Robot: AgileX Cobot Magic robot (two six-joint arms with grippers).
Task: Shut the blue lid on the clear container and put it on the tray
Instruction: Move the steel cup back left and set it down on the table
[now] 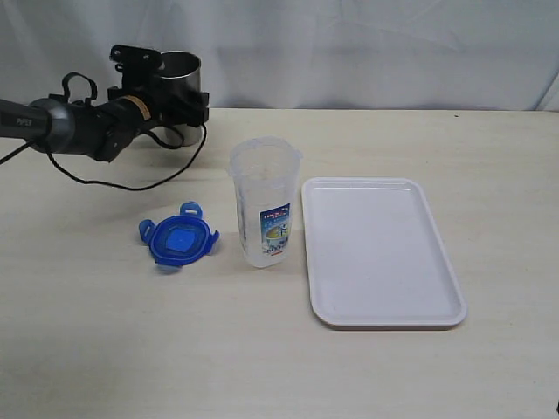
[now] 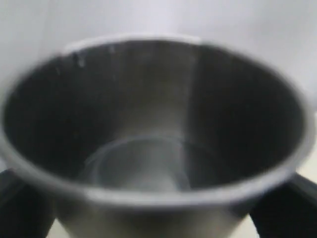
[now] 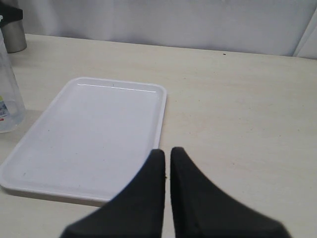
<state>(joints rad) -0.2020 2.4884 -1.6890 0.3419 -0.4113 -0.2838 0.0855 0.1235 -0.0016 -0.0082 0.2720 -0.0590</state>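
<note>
The clear container stands upright and uncovered in the middle of the table, and its edge also shows in the right wrist view. The blue lid lies flat on the table just to its left, flaps spread. The white tray lies bare to the container's right, close beside it. My left gripper is at the back left with its jaws wide on either side of a steel tumbler, thin slivers of table showing beside the dark fingers. My right gripper is shut and holds nothing, hovering near the tray's corner.
The steel tumbler stands at the table's back edge against a white curtain. A black cable loops from the left arm onto the table behind the lid. Bare tabletop lies to the right of the tray and along the front.
</note>
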